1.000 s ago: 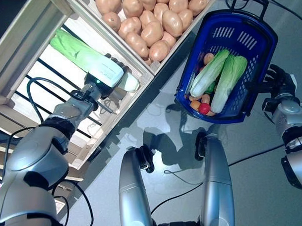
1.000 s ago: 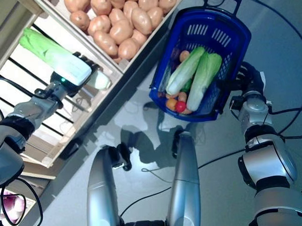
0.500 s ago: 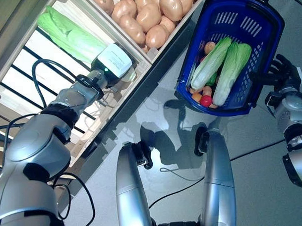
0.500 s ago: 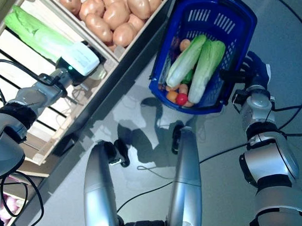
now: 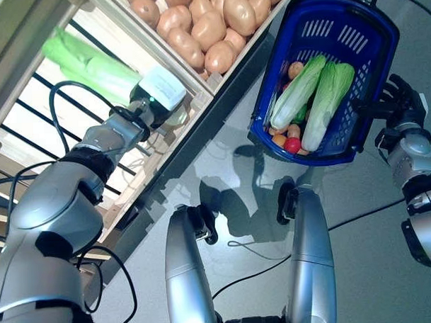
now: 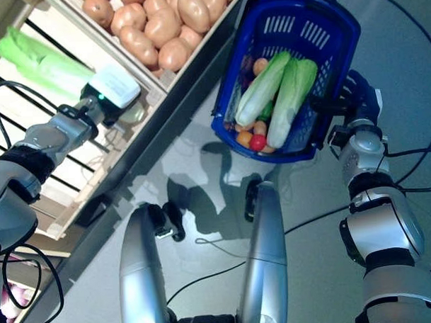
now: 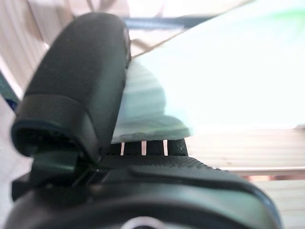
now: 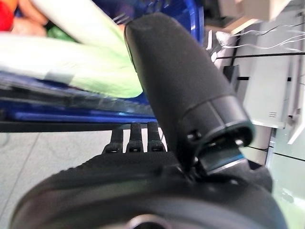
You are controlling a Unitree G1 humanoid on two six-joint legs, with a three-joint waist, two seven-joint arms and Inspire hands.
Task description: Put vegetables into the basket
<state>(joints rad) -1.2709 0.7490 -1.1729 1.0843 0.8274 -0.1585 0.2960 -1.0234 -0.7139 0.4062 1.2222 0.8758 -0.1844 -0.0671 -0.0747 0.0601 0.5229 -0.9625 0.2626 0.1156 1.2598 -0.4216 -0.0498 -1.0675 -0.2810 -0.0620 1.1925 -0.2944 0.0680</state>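
My left hand [image 5: 160, 94] reaches into the wooden stand and is closing on the pale end of a long green cabbage [image 5: 92, 63] lying on a slatted shelf. In the left wrist view the thumb [image 7: 81, 95] presses on the cabbage [image 7: 228, 71] with the fingers under it. The blue basket [image 5: 381, 28] stands on the floor to the right. It holds two long green cabbages [image 5: 301, 91], a red tomato [image 5: 293, 145] and small orange and brown vegetables. My right hand [image 5: 397, 102] waits beside the basket's right rim [image 8: 95, 107], fingers straight.
The wooden stand's front edge [image 5: 220, 83] runs diagonally between my left hand and the basket. Grey floor [image 5: 230, 168] lies below the basket.
The camera has shifted a little. My left hand stays on the cabbage's pale end, which has slid slightly. My right hand has not moved.
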